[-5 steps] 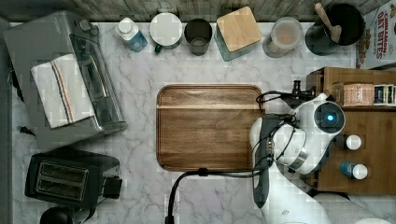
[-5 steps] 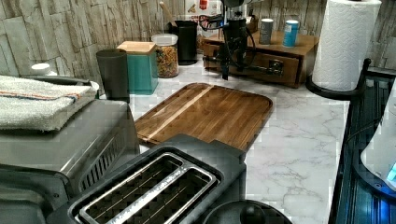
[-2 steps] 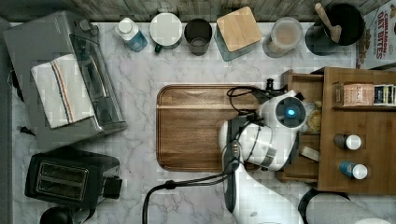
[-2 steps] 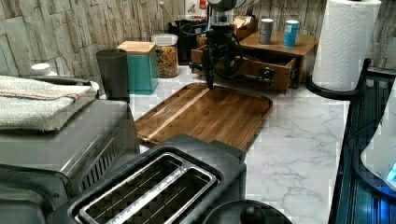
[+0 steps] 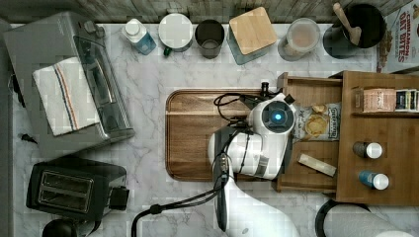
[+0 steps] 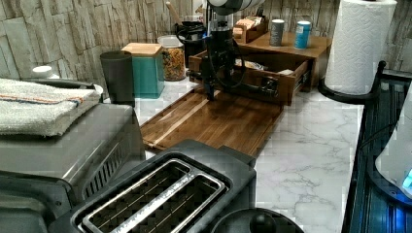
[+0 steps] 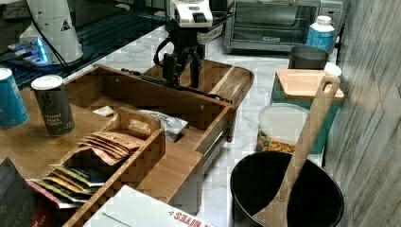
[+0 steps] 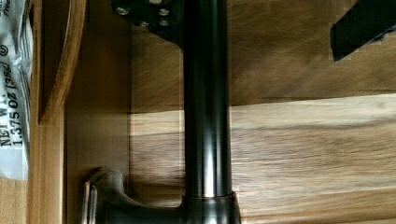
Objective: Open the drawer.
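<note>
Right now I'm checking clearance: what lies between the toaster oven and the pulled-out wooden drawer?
In the top view, the rounded-corner wooden tray lies between the silver toaster oven and the brown wooden drawer.

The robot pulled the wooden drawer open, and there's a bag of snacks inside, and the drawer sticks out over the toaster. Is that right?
Almost. The drawer is open with a snack bag inside, but it doesn't stick out over the toaster. The top view shows its front edge reaching over the wooden tray, where the gripper is at the handle. The toaster sits far off, at the top view's lower left.

Brown wooden drawer [image 5: 309,94] pulled open, black bar handle [image 8: 206,116], snack bag inside.
</note>
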`<act>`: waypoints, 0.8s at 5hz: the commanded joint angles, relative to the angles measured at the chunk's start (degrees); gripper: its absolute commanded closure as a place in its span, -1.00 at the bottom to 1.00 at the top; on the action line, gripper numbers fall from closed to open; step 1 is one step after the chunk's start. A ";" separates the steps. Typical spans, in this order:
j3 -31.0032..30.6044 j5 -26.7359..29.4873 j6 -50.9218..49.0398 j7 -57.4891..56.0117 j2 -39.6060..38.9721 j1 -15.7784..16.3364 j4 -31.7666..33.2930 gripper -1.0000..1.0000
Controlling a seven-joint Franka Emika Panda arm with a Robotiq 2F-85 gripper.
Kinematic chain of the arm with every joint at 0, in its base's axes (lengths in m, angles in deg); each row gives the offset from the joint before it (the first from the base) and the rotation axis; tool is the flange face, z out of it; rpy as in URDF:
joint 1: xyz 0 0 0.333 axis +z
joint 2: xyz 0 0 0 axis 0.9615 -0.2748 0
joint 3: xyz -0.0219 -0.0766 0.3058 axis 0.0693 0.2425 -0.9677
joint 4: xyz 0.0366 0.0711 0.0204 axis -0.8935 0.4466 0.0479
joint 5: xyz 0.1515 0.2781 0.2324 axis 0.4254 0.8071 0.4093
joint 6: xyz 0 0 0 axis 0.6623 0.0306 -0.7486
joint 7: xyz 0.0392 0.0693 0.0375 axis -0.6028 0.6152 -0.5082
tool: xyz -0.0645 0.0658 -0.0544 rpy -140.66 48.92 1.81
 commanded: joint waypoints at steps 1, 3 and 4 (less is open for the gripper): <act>-5.39 -0.48 1.69 7.67 3.86 8.58 3.77 -1.00; -5.03 -0.36 1.69 7.60 3.87 8.95 3.75 -1.00; -5.00 -0.35 1.70 7.58 3.87 8.98 3.76 -1.00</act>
